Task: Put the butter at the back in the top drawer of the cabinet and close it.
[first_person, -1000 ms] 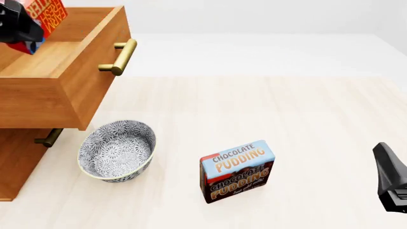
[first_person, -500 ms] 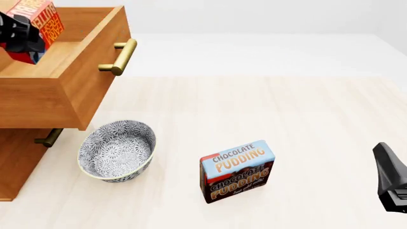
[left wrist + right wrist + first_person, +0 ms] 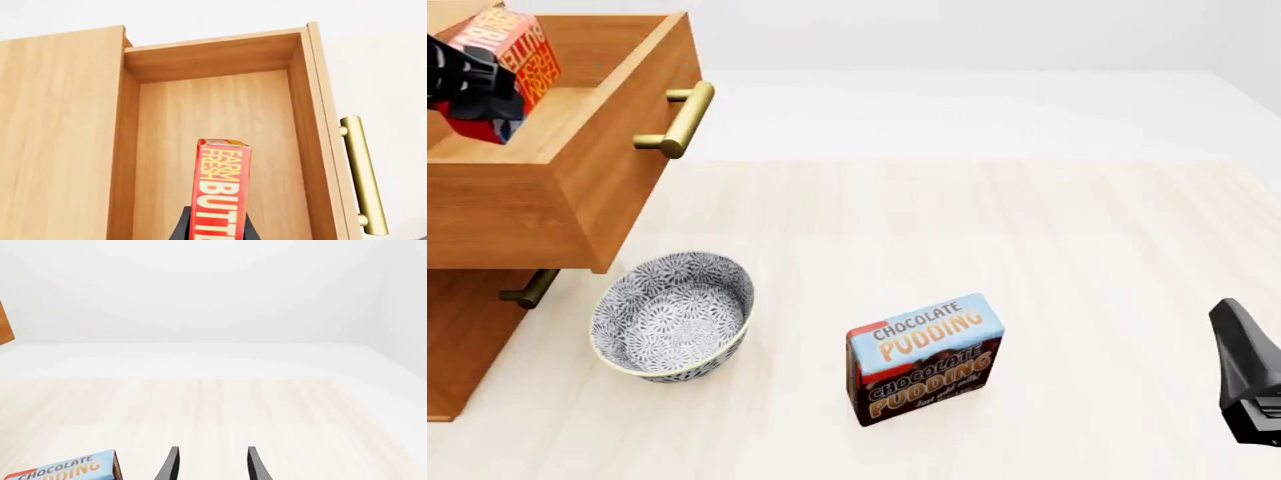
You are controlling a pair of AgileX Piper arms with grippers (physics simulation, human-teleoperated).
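l gripper (image 3: 215, 231) clamped small red butter box (image 3: 220, 192), upright, long axis toward back wall of open light-brown wooden top drawer (image 3: 212, 60); r gripper (image 3: 211, 465) sat open, well apart.

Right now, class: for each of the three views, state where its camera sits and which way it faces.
Front view: above the arms' side, facing forward-down; shows right tool, bowl, pudding box.
Left wrist view: behind left tool, facing into the top drawer, holding butter.
Right wrist view: behind the right tool, facing across the table.
Front and left wrist views share the butter and drawer.
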